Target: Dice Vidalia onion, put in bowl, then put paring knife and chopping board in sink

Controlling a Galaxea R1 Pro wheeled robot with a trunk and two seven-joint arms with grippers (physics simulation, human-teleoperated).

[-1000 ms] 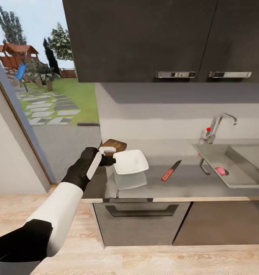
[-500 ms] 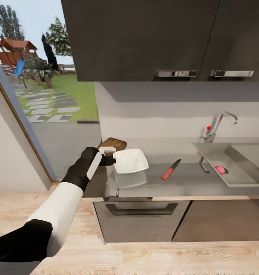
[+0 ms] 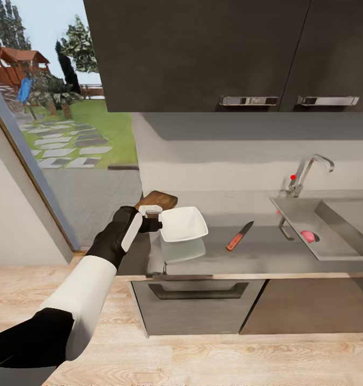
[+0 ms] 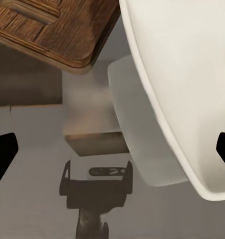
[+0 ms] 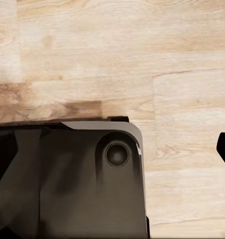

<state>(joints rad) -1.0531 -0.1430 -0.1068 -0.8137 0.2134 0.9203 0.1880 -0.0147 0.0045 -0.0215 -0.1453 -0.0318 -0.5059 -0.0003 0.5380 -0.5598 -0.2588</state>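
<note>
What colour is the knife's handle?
Red. The paring knife on the countertop shows best in the head view.

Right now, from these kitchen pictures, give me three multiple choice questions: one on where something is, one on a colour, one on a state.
1. Where is the Vidalia onion?
A. In the bowl
B. In the sink
C. On the chopping board

2. What colour is the paring knife's handle?
A. Red
B. Blue
C. Yellow

3. How are the left gripper's jaws?
A. Shut on the knife
B. Open, spread wide
C. Shut on the onion

Answers:
1 B: it lies in the sink basin.
2 A: the paring knife on the countertop has a red handle.
3 B: the left gripper shows its fingertips far apart beside the bowl.
</note>
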